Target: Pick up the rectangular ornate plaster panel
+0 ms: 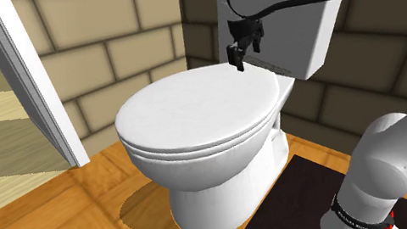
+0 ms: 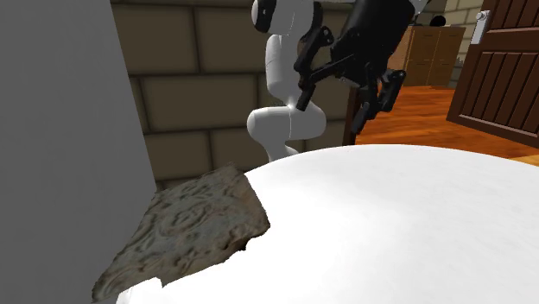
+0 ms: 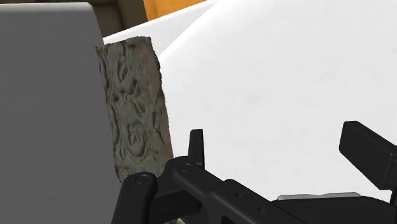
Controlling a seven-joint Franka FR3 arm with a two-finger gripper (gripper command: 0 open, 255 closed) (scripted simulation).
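Brick walls back the toilet, where the ornate panel point(image 3: 137, 105) lies between tank point(image 3: 44, 95) and white lid point(image 1: 193, 111); my pincer point(image 3: 283, 159), wide and empty, should shift tankward to straddle its narrow width before descending.

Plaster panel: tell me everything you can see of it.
The panel is a grey-beige rectangular slab with carved scrollwork relief and rough edges, looking like weathered plaster. It lies face up between the toilet lid and the grey tank; the long edge by the lid's rim is in plain view. The open jaws hang above it, not touching.
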